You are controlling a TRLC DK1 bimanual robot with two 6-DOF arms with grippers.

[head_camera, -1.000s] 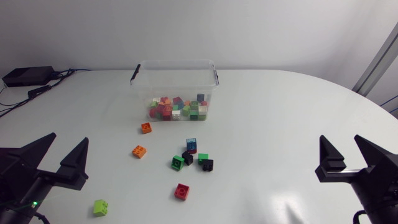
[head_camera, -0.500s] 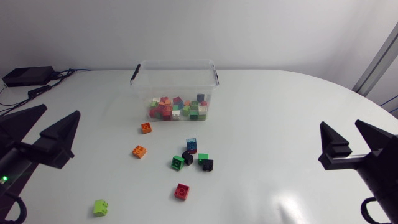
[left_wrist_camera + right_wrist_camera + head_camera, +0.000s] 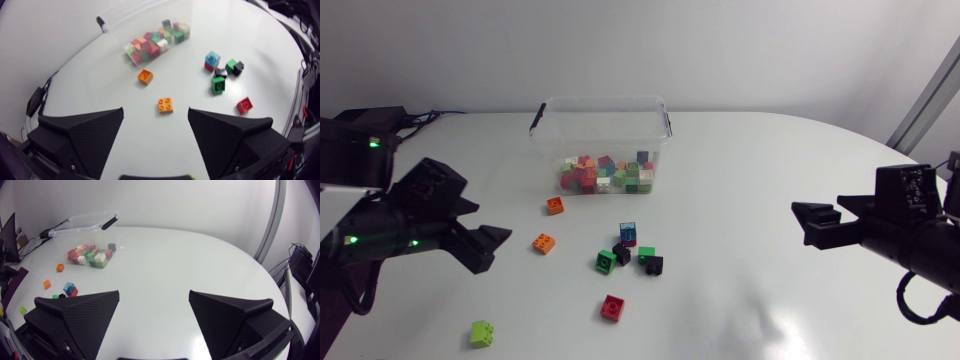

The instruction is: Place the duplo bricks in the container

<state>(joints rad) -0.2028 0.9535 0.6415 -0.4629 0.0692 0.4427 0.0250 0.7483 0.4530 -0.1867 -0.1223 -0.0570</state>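
A clear plastic container (image 3: 600, 125) stands at the back of the table with several coloured duplo bricks (image 3: 606, 176) inside. Loose bricks lie in front of it: two orange ones (image 3: 555, 205) (image 3: 544, 243), a blue one (image 3: 628, 233), two green ones (image 3: 606, 262), a red one (image 3: 612, 307) and a lime one (image 3: 481, 333). My left gripper (image 3: 490, 222) is open above the table, left of the orange bricks. In the left wrist view an orange brick (image 3: 165, 105) lies just ahead of the gap between the fingers. My right gripper (image 3: 802, 222) is open and holds nothing, far right of the bricks.
Two black bricks (image 3: 621, 253) (image 3: 652, 265) lie in the loose cluster. A black box (image 3: 360, 122) and cables sit at the table's back left corner. Bare white tabletop (image 3: 740, 200) lies between the cluster and my right gripper. The right wrist view shows the container (image 3: 85, 225) far ahead.
My left arm has swung in from the front left edge toward the orange bricks. My right arm has turned so its gripper points left. The bricks have not moved.
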